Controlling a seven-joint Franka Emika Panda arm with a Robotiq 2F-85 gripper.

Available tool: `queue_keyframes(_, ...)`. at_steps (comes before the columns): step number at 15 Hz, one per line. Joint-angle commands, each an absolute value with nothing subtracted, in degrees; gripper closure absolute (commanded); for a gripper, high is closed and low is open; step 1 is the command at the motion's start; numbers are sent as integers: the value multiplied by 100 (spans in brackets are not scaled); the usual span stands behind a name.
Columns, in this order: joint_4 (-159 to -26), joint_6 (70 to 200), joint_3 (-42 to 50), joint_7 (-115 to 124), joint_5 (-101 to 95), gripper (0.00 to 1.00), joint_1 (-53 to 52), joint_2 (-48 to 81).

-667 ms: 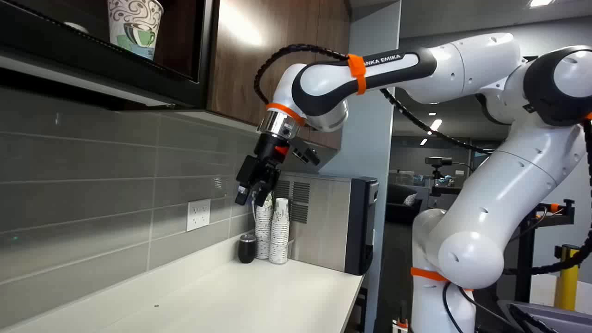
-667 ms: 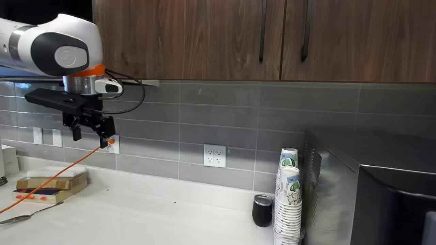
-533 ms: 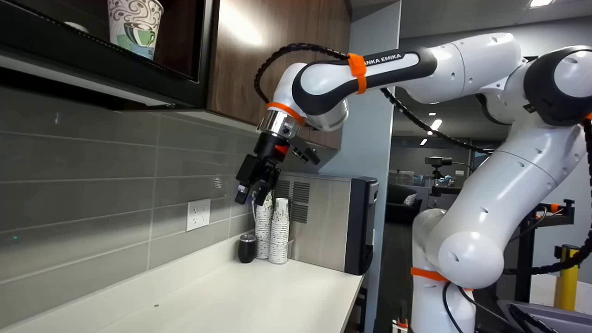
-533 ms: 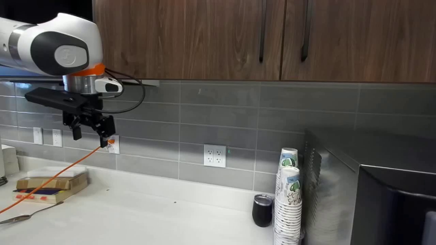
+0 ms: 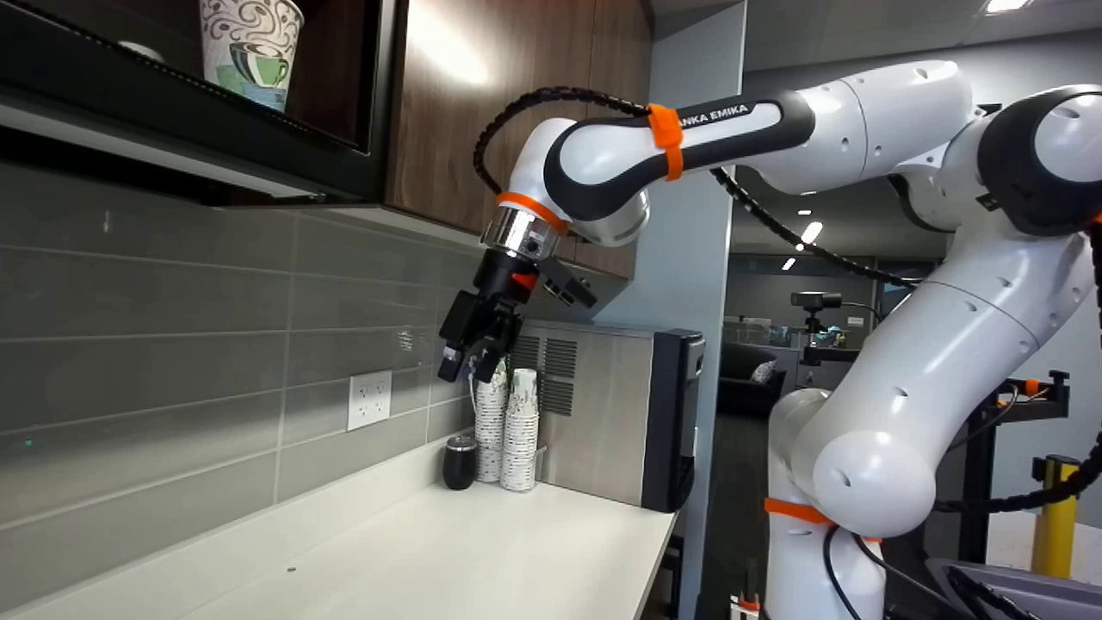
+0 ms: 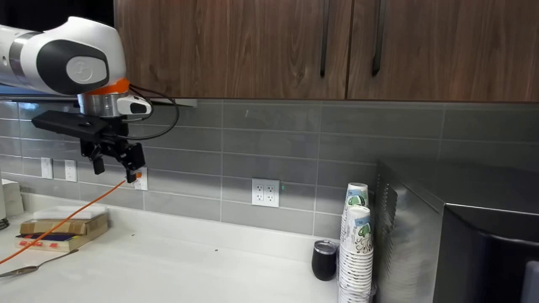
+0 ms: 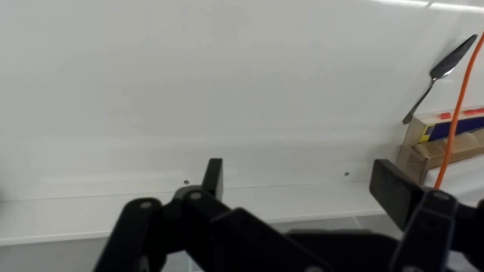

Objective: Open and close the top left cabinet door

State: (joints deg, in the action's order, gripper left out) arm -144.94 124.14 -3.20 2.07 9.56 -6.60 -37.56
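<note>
The top left cabinet door (image 6: 257, 46) is a dark-brown wood-grain door with a slim black vertical handle (image 6: 324, 42) near its right edge. It stands shut, level with the door beside it. It also shows in an exterior view (image 5: 452, 138), where its handle is not visible. My gripper (image 6: 115, 171) points down below the door's lower left corner, apart from it and from the handle. In an exterior view my gripper (image 5: 469, 368) hangs above the counter near the tiled wall. In the wrist view my gripper (image 7: 297, 179) is open, its jaws wide apart with nothing between them.
A second door (image 6: 454, 50) with a black handle adjoins on the right. A black-framed unit (image 5: 344, 164) holds a patterned cup. Cup stacks (image 6: 356, 261), a black tumbler (image 6: 324, 261) and a steel machine (image 6: 408, 244) stand on the right. Boxes (image 6: 63, 229), a spatula (image 6: 38, 265) and an orange cable (image 6: 67, 219) lie left.
My gripper has shifted very slightly to the right in an exterior view. Its jaws stay open. The door has not moved.
</note>
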Motion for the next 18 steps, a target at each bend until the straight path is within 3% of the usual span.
queue_keyframes(1, -15146, 12912, -708, 876, 444, 0, -208, -4557)
queue_keyframes(5, -15651, 12717, -859, 1466, 20, 0, 175, -5720)
queue_keyframes(11, -15375, 11725, -825, 1912, -425, 0, 924, -7402)
queue_keyframes(18, -14457, 11953, -552, 2126, -1143, 0, 2041, -7766)
